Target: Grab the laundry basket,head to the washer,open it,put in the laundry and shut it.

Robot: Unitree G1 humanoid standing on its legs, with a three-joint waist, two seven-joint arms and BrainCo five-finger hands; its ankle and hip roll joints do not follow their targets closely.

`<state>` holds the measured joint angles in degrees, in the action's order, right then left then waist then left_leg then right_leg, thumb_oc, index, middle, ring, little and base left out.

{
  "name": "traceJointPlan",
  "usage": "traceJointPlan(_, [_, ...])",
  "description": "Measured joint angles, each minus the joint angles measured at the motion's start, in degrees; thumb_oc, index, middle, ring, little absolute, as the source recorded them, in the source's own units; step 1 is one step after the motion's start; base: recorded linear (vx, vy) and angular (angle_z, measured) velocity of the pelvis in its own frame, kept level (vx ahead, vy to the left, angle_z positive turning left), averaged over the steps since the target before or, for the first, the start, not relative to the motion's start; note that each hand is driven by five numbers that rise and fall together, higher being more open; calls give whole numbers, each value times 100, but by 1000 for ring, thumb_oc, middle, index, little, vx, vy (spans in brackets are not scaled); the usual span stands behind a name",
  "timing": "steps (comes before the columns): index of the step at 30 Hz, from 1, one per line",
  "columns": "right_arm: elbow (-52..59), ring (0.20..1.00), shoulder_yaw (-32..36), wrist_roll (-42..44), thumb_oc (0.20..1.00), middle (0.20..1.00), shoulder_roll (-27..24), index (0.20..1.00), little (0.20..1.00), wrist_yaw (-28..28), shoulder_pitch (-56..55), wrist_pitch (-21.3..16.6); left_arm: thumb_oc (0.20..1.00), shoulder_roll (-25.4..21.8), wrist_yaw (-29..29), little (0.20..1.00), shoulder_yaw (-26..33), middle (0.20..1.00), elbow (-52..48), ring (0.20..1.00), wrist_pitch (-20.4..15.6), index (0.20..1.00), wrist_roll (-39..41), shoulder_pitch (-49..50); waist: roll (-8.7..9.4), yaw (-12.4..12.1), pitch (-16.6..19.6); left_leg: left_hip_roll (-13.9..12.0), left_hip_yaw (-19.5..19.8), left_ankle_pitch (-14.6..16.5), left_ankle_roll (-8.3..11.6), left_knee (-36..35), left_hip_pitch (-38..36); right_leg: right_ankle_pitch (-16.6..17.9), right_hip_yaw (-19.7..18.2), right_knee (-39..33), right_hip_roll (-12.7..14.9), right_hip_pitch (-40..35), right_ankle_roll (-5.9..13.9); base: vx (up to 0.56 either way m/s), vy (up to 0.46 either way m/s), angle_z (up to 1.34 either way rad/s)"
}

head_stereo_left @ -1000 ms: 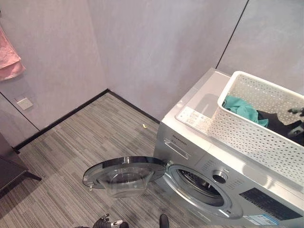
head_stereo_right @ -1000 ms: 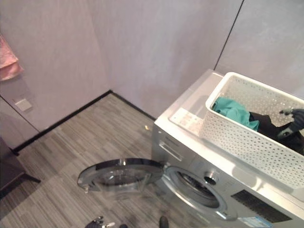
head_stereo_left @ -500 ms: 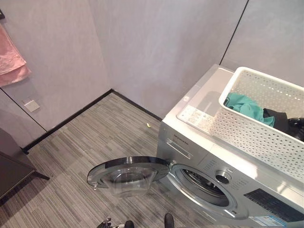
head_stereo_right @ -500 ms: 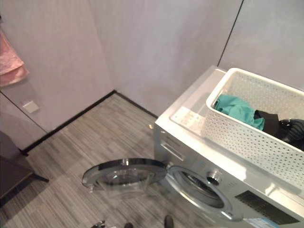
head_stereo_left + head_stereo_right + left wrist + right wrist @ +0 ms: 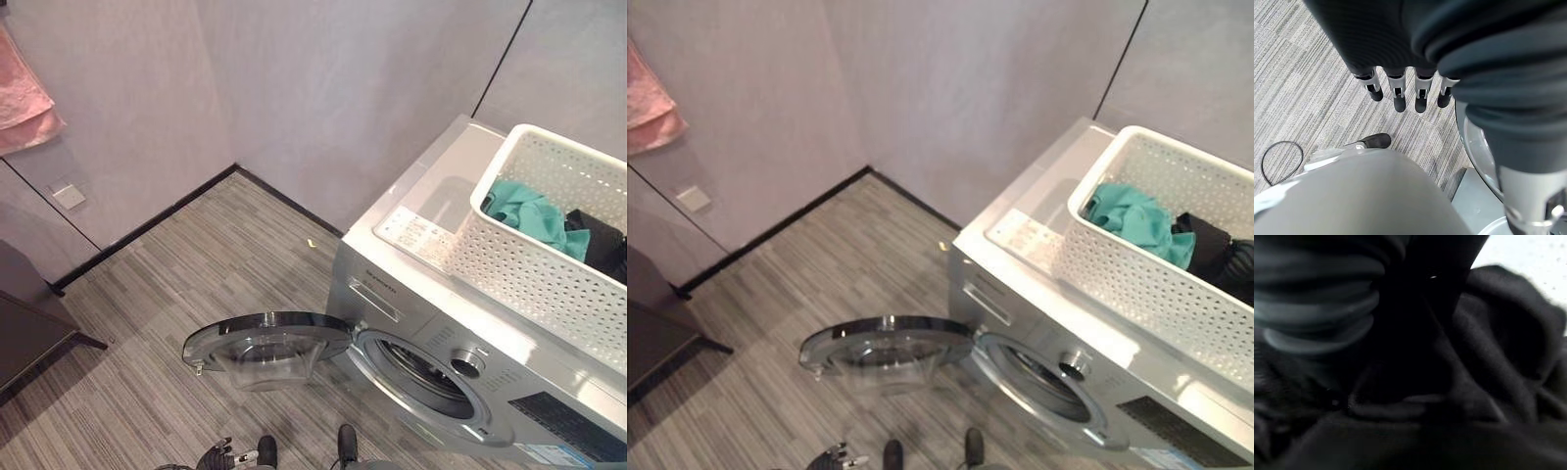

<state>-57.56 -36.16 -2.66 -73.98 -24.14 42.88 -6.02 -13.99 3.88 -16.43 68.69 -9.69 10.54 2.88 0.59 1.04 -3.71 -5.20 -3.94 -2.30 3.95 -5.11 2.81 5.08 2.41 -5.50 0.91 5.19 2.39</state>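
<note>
The silver washer stands at the right with its round glass door swung open to the left, showing the dark drum. On its top sits the white perforated laundry basket, holding a teal cloth and a black cloth. My right hand is down in the basket, pressed against the black cloth, with its fingers buried in the folds. My left hand hangs low over the floor beside the door, fingers straight and holding nothing; it also shows at the lower edge.
The open door juts out over the striped grey floor. A dark piece of furniture stands at the left. A pink towel hangs on the wall above a white wall socket. A small yellow scrap lies near the washer.
The camera has shifted a little. My right hand, seen above the black cloth a second ago, has sunk down into the basket onto it. The left hand stays low.
</note>
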Motion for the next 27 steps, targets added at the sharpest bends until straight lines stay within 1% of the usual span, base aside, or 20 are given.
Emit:
traceJointPlan(3, [62,200,275,275,200,200,2,200,200,148,-56,-12,1000,54,-22,1000,26,1000,8,1000,0,1000,-10,-5,-69,14,-27,8,-18,10,-10,-3,-88,-9,-18,0,9,-75,15,-4,21,-2])
traceJointPlan(5, [91,200,767,549,200,200,-1,200,200,334,-215,-36,1000,82,-36,1000,38,1000,9,1000,-1,1000,-35,-39,-109,26,-47,9,-40,11,-12,-3,-90,-15,-29,1,10,-72,31,-6,27,-4])
traceJointPlan(10, [108,200,1199,877,200,200,-8,200,200,697,-282,-48,1000,93,-45,1000,46,1000,8,1000,-7,1000,-42,-59,-131,128,-55,1,-74,18,-17,-4,-162,-22,-41,0,5,-130,38,-3,14,-2])
traceJointPlan(11, [147,200,1448,913,200,200,-7,200,200,769,-329,-49,1000,106,-55,1000,57,1000,11,1000,-7,1000,-43,-65,-127,138,-59,3,-87,25,-26,-6,-164,-24,-47,0,5,-129,40,4,15,-6])
traceJointPlan(12, [237,200,1945,1075,200,200,-9,200,200,964,-377,-60,1000,121,-94,1000,60,1000,20,1000,-9,1000,-45,-68,-139,151,-57,9,-112,28,-32,-6,-177,-20,-64,0,11,-131,40,5,16,-7])
traceJointPlan(14, [305,200,2389,1340,200,200,-28,200,200,1355,-401,-136,1000,125,-130,1000,72,1000,22,1000,-13,1000,-69,-73,-140,164,-56,12,-123,31,-36,-6,-197,-17,-73,0,13,-149,40,1,9,-3])
traceJointPlan(16, [334,200,2609,1430,200,200,-56,200,200,1750,-401,-205,1000,139,-142,1000,174,1000,32,1000,-13,1000,-208,-78,-149,168,-50,10,-122,31,-36,-5,-214,-14,-70,0,10,-167,38,0,0,0])
traceJointPlan(22, [711,200,2635,1349,200,200,-59,200,200,2173,-465,-265,1000,166,-239,1000,216,1000,69,1000,-10,1000,-227,-65,-160,161,-44,15,-120,43,-51,-6,-278,-34,-70,-1,16,-231,53,1,5,0])
traceJointPlan(23, [793,200,2647,1319,200,200,-54,200,200,2230,-468,-275,1000,178,-268,1000,226,1000,100,1000,-12,1000,-240,-64,-185,152,-29,20,-118,43,-52,-6,-284,-34,-70,-1,19,-238,53,8,45,-1])
traceJointPlan(24, [1092,200,2857,1167,200,200,-2,200,200,2481,-572,-251,1000,207,-313,1000,274,1000,172,1000,-11,1000,-284,-77,-198,151,-22,25,-118,47,-58,-8,-293,-33,-71,0,20,-246,54,7,47,-1])
traceJointPlan(25, [1798,200,3314,845,200,200,107,200,200,2923,-810,-263,1000,246,-383,1000,339,1000,196,1000,-8,1000,-397,-57,-235,155,-29,30,-120,50,-62,-10,-318,-16,-75,0,24,-270,32,7,41,-1])
traceJointPlan(27, [2096,200,3425,688,200,200,139,200,200,3240,-816,-326,1000,283,-416,1000,382,1000,203,1000,-6,1000,-443,-65,-249,141,-47,35,-119,58,-76,-10,-373,-14,-71,0,29,-330,32,5,24,5])
